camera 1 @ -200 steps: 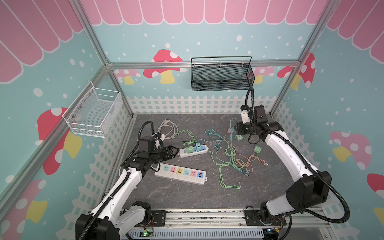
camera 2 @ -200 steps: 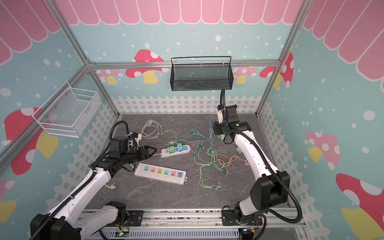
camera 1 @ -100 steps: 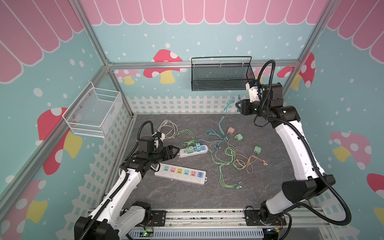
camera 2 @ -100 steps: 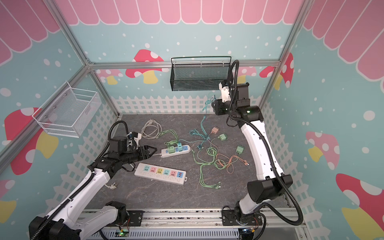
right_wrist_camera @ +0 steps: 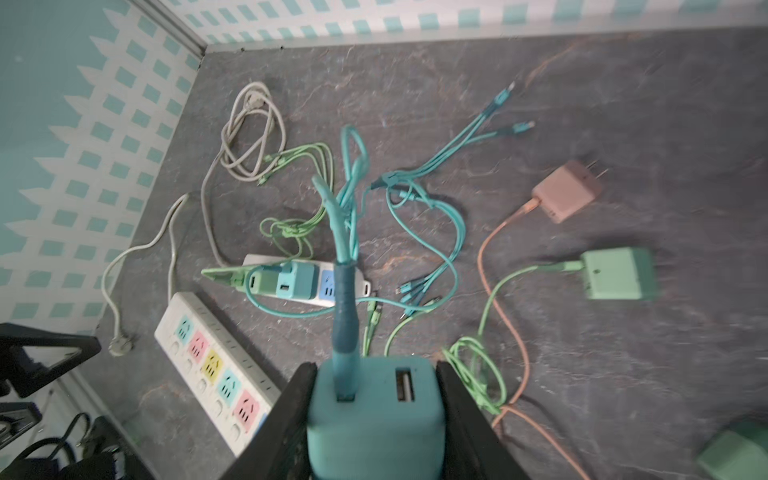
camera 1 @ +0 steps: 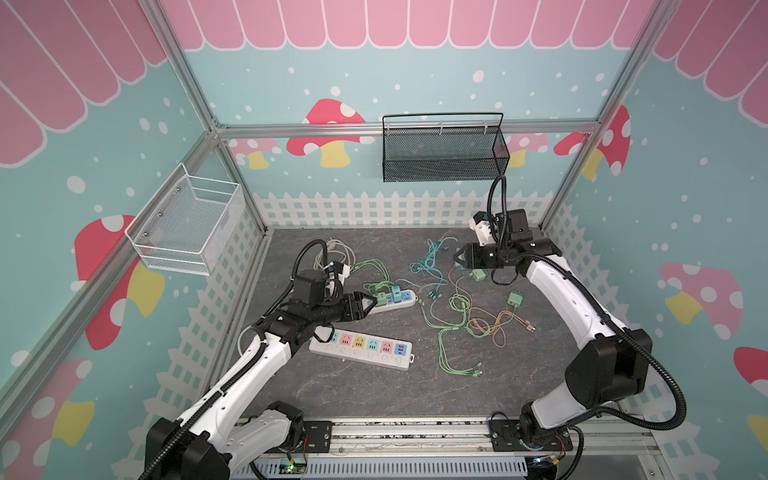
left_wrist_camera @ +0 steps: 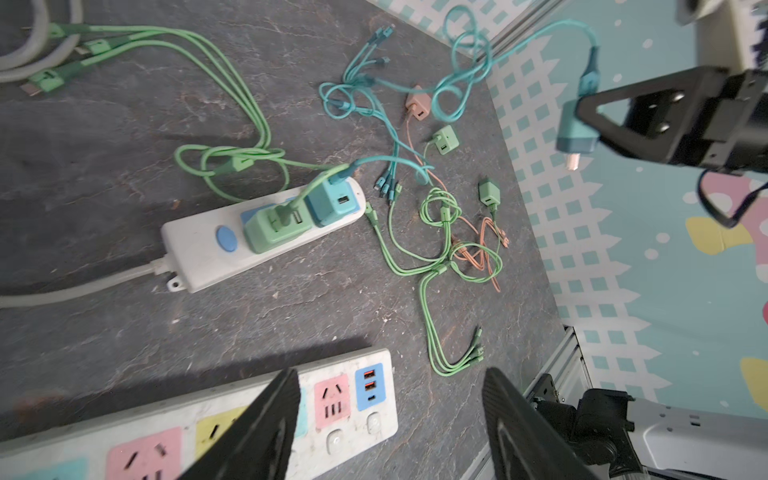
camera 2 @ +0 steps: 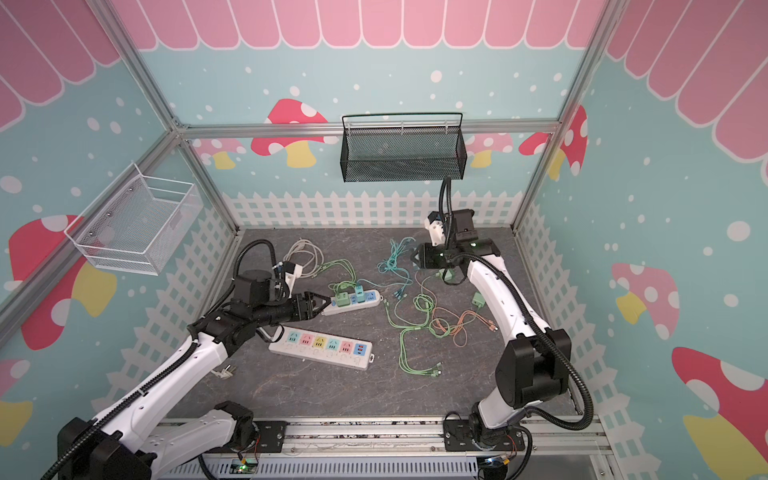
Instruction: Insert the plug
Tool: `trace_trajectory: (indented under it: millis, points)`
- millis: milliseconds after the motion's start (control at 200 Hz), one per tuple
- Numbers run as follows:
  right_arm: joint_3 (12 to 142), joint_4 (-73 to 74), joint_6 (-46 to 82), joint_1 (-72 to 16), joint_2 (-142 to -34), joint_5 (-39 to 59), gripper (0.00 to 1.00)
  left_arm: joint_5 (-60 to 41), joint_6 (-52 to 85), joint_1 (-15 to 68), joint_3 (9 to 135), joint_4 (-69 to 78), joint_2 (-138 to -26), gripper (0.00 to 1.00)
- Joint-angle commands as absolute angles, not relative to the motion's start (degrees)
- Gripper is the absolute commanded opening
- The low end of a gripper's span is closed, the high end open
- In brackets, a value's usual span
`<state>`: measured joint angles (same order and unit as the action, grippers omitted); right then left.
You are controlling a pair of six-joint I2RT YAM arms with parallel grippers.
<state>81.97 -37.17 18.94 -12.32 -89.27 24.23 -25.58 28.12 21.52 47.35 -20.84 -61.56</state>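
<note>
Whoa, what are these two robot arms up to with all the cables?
The right gripper holds a teal charger plug in the air, its cable trailing. The left gripper hovers open beside the small power strip, which already carries two chargers. The long multicoloured strip has nothing plugged in.

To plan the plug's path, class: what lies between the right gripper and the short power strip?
Teal cable loops lie between the right gripper and the short strip; both top views show them.
</note>
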Motion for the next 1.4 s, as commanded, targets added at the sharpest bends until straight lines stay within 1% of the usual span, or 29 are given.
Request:
trace_trajectory:
  millis: [0, 105, 215, 335, 465, 580, 805, 931, 1001, 1171, 1391]
  points:
    - [77.7, -30.1, 23.5, -12.2, -84.3, 33.2, 0.33, -21.7, 29.3, 25.9, 49.9, -14.6, -63.2, 0.69]
    - [73.8, -26.7, 26.9, -12.3, -82.9, 38.7, 0.33, -19.6, 29.2, 29.5, 50.9, -10.1, -65.3, 0.67]
    - [70.7, -22.5, 31.8, -12.9, -81.8, 42.0, 0.33, -16.2, 26.7, 33.7, 51.1, -4.4, -67.4, 0.65]
    - [67.8, -17.3, 37.0, -14.4, -80.1, 41.5, 0.33, -12.7, 24.8, 37.9, 51.7, 0.9, -70.2, 0.66]
    - [66.8, -14.1, 40.6, -15.4, -79.5, 40.6, 0.34, -11.3, 24.5, 41.3, 53.3, 5.9, -74.3, 0.67]
    - [67.0, -13.1, 41.5, -16.1, -79.8, 39.8, 0.34, -8.9, 23.0, 44.1, 55.2, 9.2, -77.9, 0.71]
    - [66.4, -11.9, 42.2, -16.8, -80.1, 39.9, 0.34, -7.3, 23.1, 45.9, 61.8, 9.9, -84.8, 0.71]
    - [66.0, -11.2, 42.6, -16.9, -79.8, 40.3, 0.34, -6.7, 24.0, 46.2, 63.6, 9.7, -87.3, 0.65]
    - [66.0, -11.2, 42.5, -16.9, -79.6, 40.4, 0.34, -6.4, 24.7, 46.2, 64.0, 10.1, -88.2, 0.62]
    - [66.0, -10.6, 42.8, -16.9, -79.9, 41.5, 0.35, -5.0, 25.5, 46.7, 64.1, 11.8, -89.4, 0.61]
    - [66.3, -9.7, 42.8, -16.9, -80.3, 43.2, 0.35, -1.8, 25.6, 46.8, 64.7, 11.7, -90.4, 0.58]
